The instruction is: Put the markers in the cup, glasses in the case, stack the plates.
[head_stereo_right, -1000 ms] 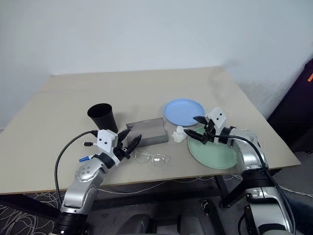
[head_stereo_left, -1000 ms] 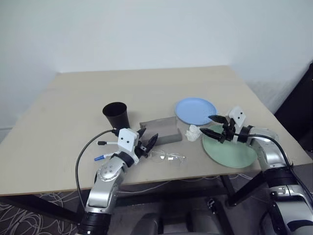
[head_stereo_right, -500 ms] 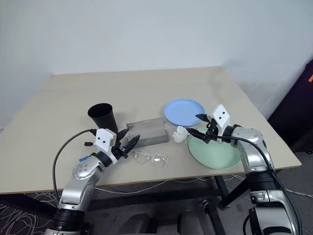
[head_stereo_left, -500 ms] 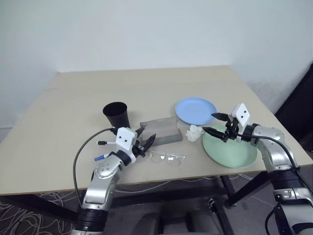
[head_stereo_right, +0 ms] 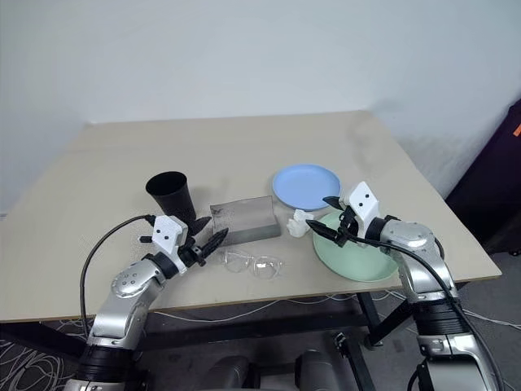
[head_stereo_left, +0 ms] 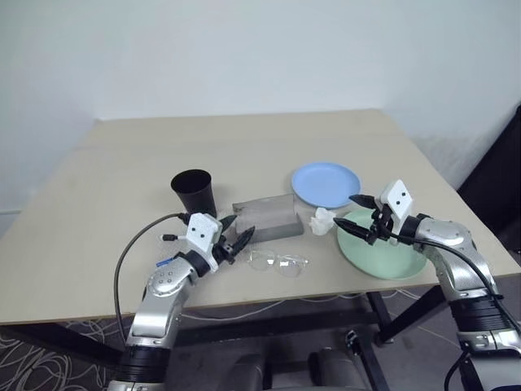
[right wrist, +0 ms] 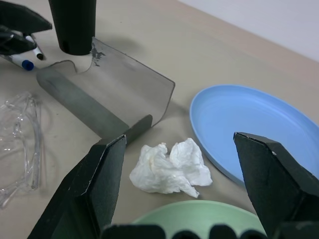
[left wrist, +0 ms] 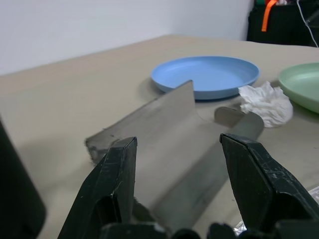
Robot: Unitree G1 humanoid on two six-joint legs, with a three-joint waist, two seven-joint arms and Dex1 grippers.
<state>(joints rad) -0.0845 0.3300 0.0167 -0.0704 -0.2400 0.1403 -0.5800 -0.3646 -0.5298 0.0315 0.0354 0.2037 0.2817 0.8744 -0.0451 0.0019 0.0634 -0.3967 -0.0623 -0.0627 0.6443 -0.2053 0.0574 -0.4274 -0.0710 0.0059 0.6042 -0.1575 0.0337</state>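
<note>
The black cup [head_stereo_left: 194, 191] stands left of the grey case [head_stereo_left: 267, 217], which lies open. The clear glasses [head_stereo_left: 279, 261] lie in front of the case. Two markers [head_stereo_left: 167, 250] rest on the table beside my left arm, one with a black cap and one with a blue cap [right wrist: 22, 63]. My left gripper [head_stereo_left: 238, 230] is open and empty, level, pointing at the case's near left end. The light blue plate [head_stereo_left: 326, 184] sits behind the mint green plate [head_stereo_left: 383, 244]. My right gripper [head_stereo_left: 346, 208] hangs open and empty over the green plate's left rim.
A crumpled white tissue [head_stereo_left: 323, 220] lies between the case and the green plate, just ahead of my right gripper. The green plate sits close to the table's front right edge [head_stereo_left: 456, 273]. A black cable loops from my left arm past the front edge.
My left arm has edged slightly to the left. My right forearm has drawn back a little, its gripper still over the green plate's rim. Nothing on the table has moved.
</note>
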